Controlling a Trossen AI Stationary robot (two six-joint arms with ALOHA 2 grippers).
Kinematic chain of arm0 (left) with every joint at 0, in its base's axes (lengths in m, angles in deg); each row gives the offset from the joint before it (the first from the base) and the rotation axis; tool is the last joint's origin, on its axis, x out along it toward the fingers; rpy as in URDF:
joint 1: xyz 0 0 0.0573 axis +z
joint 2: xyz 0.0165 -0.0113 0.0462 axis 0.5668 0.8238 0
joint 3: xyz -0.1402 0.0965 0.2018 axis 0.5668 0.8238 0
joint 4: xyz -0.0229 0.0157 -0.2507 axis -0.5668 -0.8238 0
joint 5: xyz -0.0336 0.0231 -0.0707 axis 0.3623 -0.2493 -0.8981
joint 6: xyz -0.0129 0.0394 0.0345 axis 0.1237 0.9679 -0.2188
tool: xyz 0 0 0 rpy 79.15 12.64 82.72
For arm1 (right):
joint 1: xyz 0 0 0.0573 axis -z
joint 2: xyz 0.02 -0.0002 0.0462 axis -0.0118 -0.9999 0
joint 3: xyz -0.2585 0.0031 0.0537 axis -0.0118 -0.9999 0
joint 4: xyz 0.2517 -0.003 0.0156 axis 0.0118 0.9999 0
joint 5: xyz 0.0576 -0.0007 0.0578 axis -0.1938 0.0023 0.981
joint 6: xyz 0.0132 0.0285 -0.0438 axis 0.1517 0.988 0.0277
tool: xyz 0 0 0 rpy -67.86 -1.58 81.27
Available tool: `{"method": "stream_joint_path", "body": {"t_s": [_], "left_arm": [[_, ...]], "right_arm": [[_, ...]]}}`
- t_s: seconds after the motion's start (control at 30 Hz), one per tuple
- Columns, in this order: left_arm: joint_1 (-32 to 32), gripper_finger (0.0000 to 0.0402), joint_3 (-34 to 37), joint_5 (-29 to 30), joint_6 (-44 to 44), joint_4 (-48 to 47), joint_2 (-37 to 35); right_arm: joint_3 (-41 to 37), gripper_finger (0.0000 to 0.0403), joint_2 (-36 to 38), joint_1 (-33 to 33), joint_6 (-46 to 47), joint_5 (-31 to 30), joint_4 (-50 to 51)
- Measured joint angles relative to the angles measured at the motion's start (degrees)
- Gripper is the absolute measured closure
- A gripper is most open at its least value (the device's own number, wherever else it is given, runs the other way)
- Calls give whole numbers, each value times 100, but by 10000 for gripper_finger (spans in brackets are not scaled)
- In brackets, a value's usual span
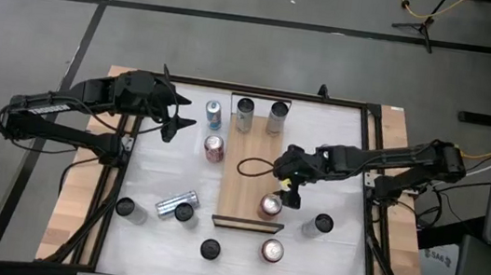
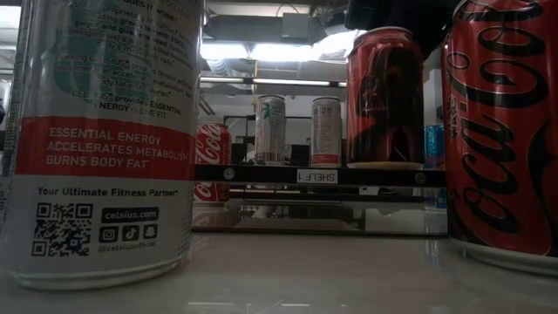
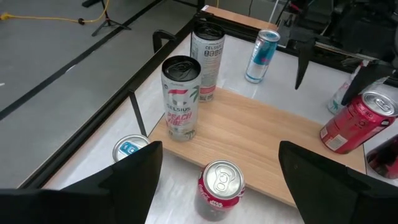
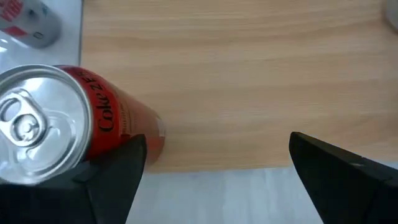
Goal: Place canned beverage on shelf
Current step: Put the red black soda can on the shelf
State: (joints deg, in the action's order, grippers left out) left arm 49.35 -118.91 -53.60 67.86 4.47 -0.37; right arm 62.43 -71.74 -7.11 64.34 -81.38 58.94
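The shelf (image 1: 251, 171) is a light-brown plank on the white table, with a dark lip (image 1: 247, 222) at its near end. Two slim cans (image 1: 245, 114) (image 1: 277, 118) stand at its far end. A red Coke can (image 1: 271, 206) stands upright on its near end, and also shows in the right wrist view (image 4: 68, 124) and the low view (image 2: 384, 96). My right gripper (image 1: 288, 192) is open just beyond that can, which stands by one finger (image 4: 118, 177) and not between the two. My left gripper (image 1: 174, 110) is open and empty over the table's far left. My right gripper has one finger (image 4: 118, 177) close against the red can's side (image 4: 134, 127), high up. I cannot tell whether it touches. The can stands upright with its base on the shelf.
A blue can (image 1: 214, 113) and a red can (image 1: 214, 148) stand left of the shelf. Near the front are dark-topped cans (image 1: 125, 207) (image 1: 210, 248), a silver can lying down (image 1: 171, 205), a red can (image 1: 272, 251) and a can right of the lip (image 1: 317, 224). A black frame (image 1: 368, 171) rims the table.
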Motion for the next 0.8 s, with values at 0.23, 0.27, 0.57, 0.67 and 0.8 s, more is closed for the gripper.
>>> {"method": "stream_joint_path", "body": {"t_s": [0.23, 0.27, 0.57, 0.67, 0.8], "left_arm": [[-1, 88, 0, 0, 0, 1, 0], [-1, 88, 0, 0, -2, 1, 0], [0, 88, 0, 0, -1, 0, 0], [0, 88, 0, 0, -1, 0, 0], [-1, 88, 0, -1, -2, 0, 0]], "right_arm": [[0, 17, -2, 0, 129, 73, 125], [0, 17, -1, 0, 132, 73, 179], [2, 17, -2, 0, 113, 396, 518], [2, 17, -2, -33, 99, 616, 518], [4, 17, -2, -192, -17, 580, 523]]}}
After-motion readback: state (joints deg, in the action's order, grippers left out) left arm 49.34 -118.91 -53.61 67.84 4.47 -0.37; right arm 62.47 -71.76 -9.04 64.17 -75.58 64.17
